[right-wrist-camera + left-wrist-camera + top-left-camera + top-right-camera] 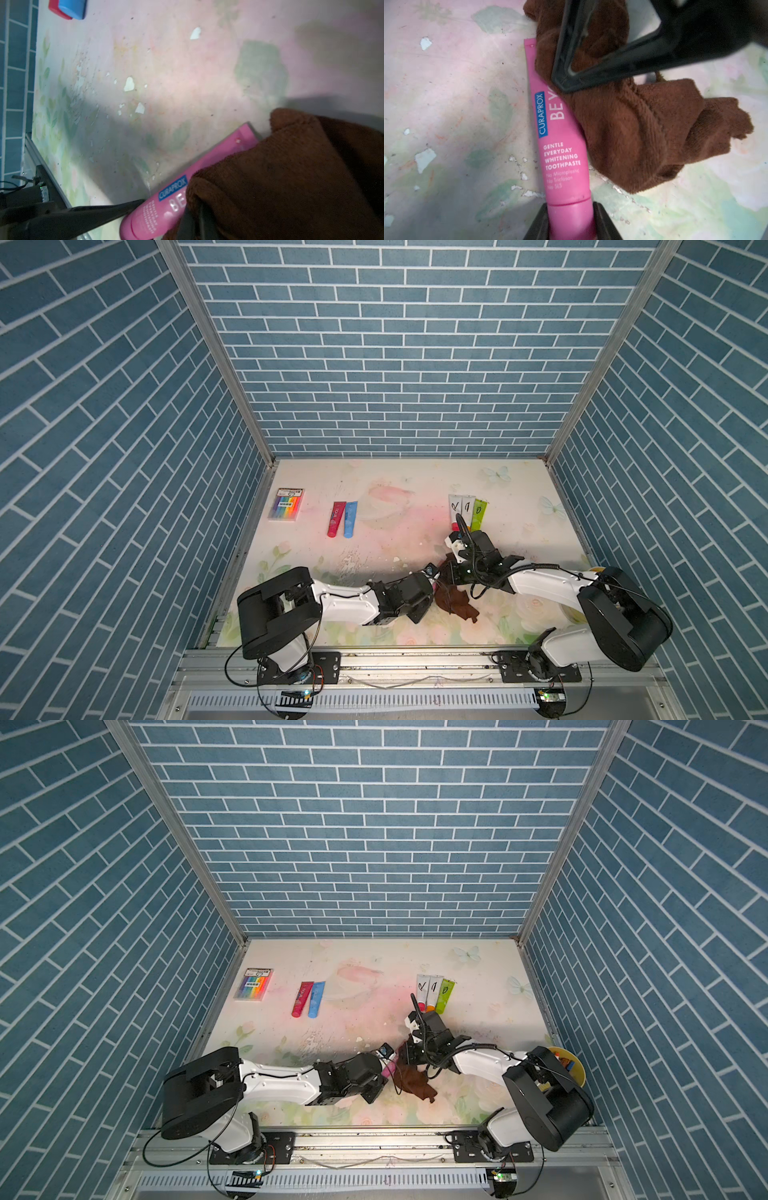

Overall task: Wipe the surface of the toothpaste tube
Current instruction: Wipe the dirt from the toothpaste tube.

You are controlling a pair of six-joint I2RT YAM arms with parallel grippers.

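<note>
A pink toothpaste tube [560,145] lies low over the floral table, and my left gripper [571,220] is shut on its cap end. A brown cloth [643,128] is bunched over the far half of the tube and trails onto the table beside it. My right gripper [193,220] is shut on the brown cloth [291,182] and presses it against the toothpaste tube [158,207]. In both top views the two grippers meet near the table's front centre, with the cloth [455,601] [415,1081] hanging below them. A sliver of pink tube [388,1070] shows there.
A red tube [336,519] and a blue tube [350,519] lie at the back left, beside a pack of coloured markers [286,504]. Three more tubes [467,512] lie at the back right, just beyond my right wrist. A yellow bowl [569,1065] sits behind the right arm.
</note>
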